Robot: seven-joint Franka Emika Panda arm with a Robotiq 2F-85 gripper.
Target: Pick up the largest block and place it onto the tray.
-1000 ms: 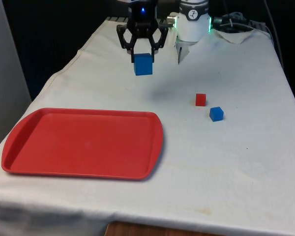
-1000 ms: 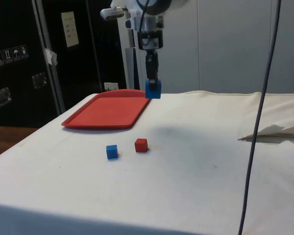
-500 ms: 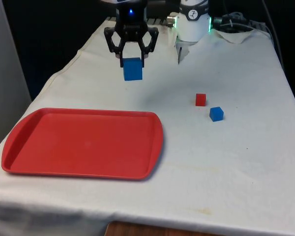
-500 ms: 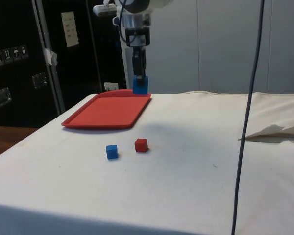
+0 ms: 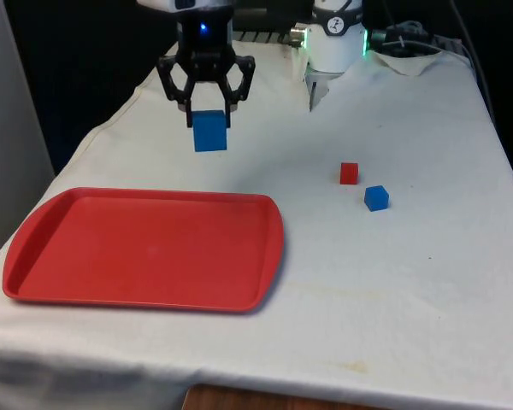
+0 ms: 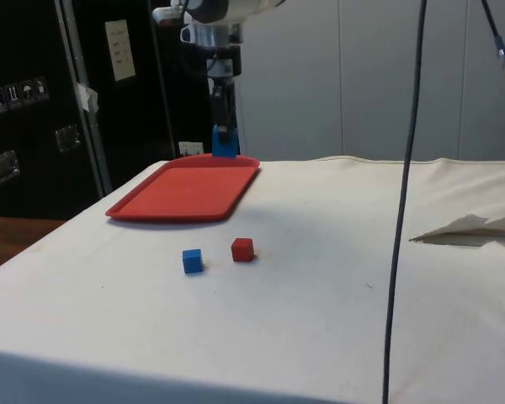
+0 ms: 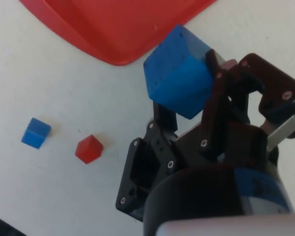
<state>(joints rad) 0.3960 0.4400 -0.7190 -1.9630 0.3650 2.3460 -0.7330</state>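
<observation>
The pincer (image 5: 208,113) is clamped on the large blue block (image 5: 210,131), held in the air with the red tray (image 5: 145,248) below and the 2 small blocks (image 5: 363,185) well apart.

The gripper (image 5: 208,114) moved toward the front view's left with the big blue block (image 5: 209,131). It came nearer to the red tray (image 5: 145,249) and stayed at about the same height.

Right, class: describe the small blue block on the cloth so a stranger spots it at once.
Find the red tray; two small cubes lie on the cloth toward the front view's right. The small blue block is the nearer, beside the red block and far smaller than the gripper's big blue block.
</observation>
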